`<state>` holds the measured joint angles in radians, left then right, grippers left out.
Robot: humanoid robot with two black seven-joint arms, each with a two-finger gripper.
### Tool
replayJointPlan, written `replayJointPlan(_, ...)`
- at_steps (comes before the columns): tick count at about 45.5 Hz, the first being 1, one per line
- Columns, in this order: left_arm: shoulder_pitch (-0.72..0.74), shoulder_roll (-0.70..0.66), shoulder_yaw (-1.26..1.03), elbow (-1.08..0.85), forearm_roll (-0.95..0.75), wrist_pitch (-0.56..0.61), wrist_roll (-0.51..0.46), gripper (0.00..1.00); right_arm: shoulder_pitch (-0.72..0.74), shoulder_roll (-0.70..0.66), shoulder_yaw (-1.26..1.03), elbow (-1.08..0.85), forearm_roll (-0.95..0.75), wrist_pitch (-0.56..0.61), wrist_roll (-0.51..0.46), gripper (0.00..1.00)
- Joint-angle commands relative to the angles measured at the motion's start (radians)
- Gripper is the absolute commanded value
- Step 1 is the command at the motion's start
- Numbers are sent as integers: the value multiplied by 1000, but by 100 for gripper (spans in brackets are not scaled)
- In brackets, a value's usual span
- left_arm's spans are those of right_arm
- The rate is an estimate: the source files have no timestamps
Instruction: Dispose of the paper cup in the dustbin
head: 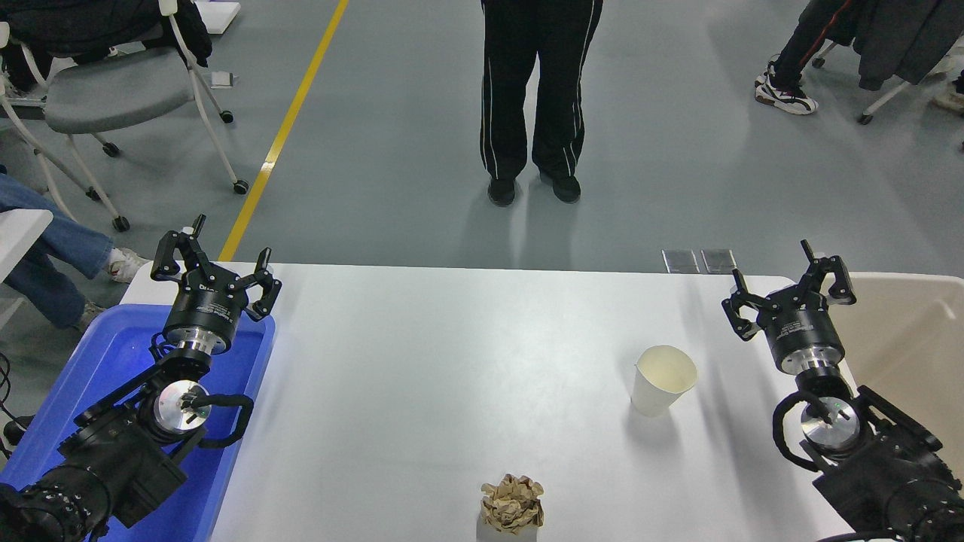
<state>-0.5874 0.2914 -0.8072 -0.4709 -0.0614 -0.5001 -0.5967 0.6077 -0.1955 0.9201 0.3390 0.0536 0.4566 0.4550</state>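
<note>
The white tabletop point(422, 361) fills the lower part of the view, and a person in black trousers point(538, 90) stands on the floor beyond its far edge. The dustbin point(915, 331), beige and rectangular, sits at the right edge of the tabletop, near the far right corner. A blue tray point(113, 354) lies at the left edge, near the far left corner. The left gripper point(215, 260) hangs over this tray with its fingers apart, holding nothing. The right gripper point(787, 282) is above the right edge, just beside the dustbin, also with its fingers apart and nothing between them. The paper cup point(661, 380) stands upright on the tabletop, with its open mouth up, in the right half, near the right gripper but not touching it, and it is outside the dustbin. A crumpled brown paper ball point(513, 503) lies close to the near edge, about in the middle of it, well apart from the cup.
</note>
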Motion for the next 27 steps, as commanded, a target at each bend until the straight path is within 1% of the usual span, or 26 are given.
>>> replayJointPlan(1,0,2,-1,0,-2,0,5,100,0,-1,0,0,0,-1,1,100)
replayJointPlan(27,0,0,-1,0,0,0,0,100,0,-7,0,0,0,7,1,100)
